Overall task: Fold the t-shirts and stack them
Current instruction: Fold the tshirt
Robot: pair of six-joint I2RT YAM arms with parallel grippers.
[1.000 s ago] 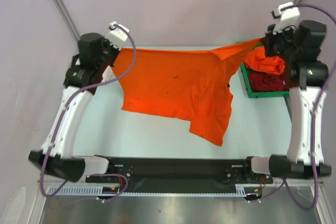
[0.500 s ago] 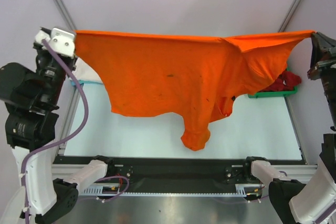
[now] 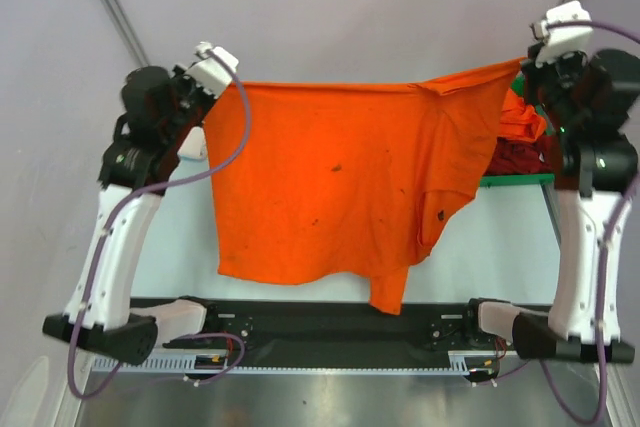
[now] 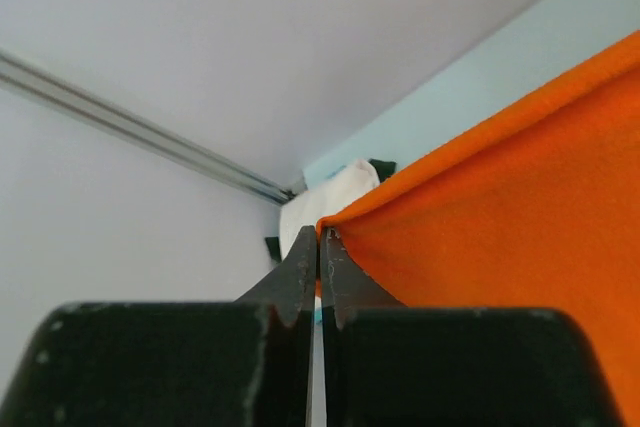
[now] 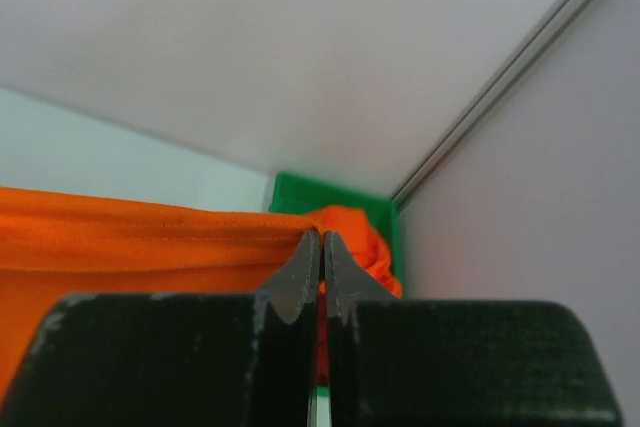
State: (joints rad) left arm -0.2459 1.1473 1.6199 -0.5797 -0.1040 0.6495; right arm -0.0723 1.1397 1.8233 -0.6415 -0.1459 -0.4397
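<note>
A bright orange t-shirt [image 3: 340,182] hangs stretched in the air between my two grippers, its lower edge near the table's front. My left gripper [image 3: 222,82] is shut on its left top corner; in the left wrist view the cloth [image 4: 500,237] runs right from the shut tips [image 4: 320,237]. My right gripper [image 3: 527,59] is shut on its right top corner; the cloth [image 5: 140,232] runs left from the tips [image 5: 320,239]. More orange [image 3: 522,119] and dark red [image 3: 515,159] shirts lie in the bin. A white shirt [image 4: 325,202] lies at the far left.
The green plastic bin [image 3: 520,179] stands at the far right of the pale table [image 3: 180,237], also in the right wrist view [image 5: 330,197]. Walls and a metal rail [image 4: 140,132] close in the back corners. The black arm mount [image 3: 340,322] runs along the front.
Both grippers have come down and inward from their high spread position half a second ago. The shirt now hangs lower and narrower, still held at both corners.
</note>
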